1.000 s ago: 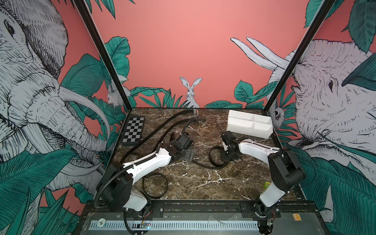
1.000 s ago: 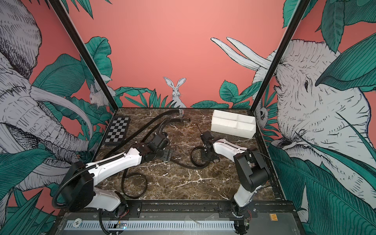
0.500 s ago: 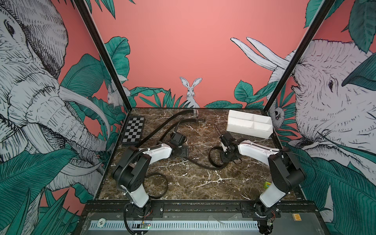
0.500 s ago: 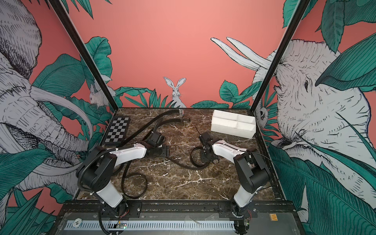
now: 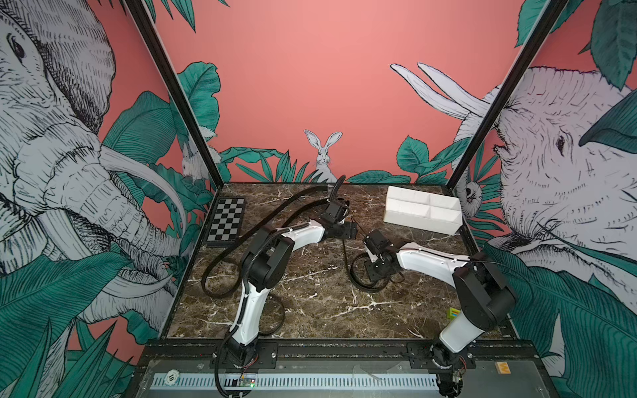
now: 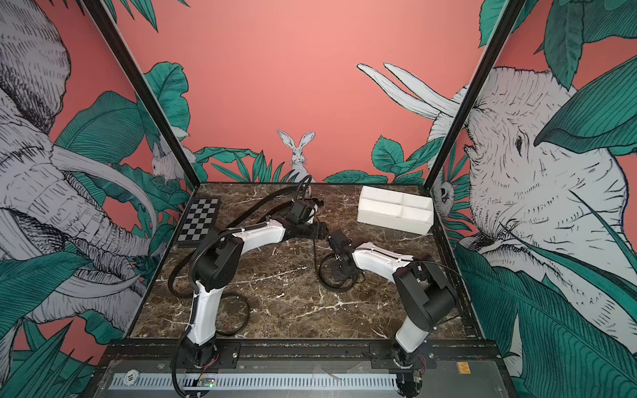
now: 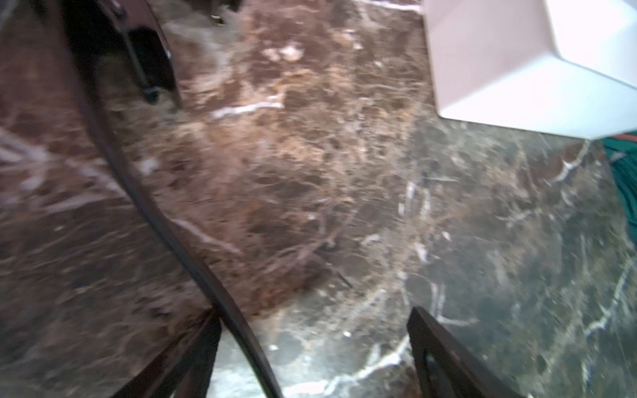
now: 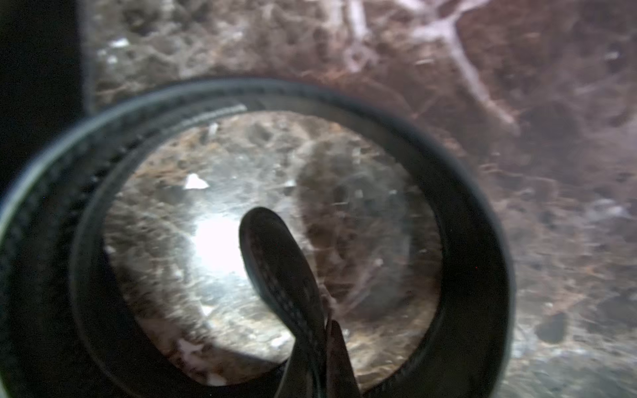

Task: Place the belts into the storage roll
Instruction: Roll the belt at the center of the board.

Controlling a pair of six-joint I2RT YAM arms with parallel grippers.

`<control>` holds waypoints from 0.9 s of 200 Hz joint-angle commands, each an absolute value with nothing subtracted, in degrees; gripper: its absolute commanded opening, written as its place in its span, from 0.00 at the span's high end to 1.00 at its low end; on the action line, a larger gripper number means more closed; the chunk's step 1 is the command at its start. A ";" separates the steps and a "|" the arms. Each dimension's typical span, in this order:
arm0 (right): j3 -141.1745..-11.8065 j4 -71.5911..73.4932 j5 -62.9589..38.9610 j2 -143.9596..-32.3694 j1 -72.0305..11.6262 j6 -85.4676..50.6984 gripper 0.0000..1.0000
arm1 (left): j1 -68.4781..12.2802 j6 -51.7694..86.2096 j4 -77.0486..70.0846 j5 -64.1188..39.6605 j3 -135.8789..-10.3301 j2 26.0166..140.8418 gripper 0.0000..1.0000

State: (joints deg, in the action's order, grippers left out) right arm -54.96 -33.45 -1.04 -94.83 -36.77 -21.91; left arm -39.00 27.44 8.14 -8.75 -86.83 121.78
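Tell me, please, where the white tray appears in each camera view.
Top view: white tray at the far right corner.
Top view: same far right corner.
Left wrist: one corner of it shows.
Right wrist: not in view.
Shared landmark: the brown marble table, seen in all four.

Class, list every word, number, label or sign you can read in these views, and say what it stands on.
No text can be read anywhere.
Orange sticker on the grey front plate: its mark is too small to read.
Green-and-yellow item on the table: too small to read.
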 commanded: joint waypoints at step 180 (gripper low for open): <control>-61.36 -48.26 -10.10 -80.07 -27.29 -25.32 0.42 | -48.86 33.90 19.18 -14.13 -60.42 96.22 0.02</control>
State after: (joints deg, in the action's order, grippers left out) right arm -58.96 -46.46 -11.16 -78.87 -29.91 -26.30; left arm -48.84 32.29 15.77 -12.73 -59.81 94.74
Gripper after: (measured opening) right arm 0.567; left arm 0.985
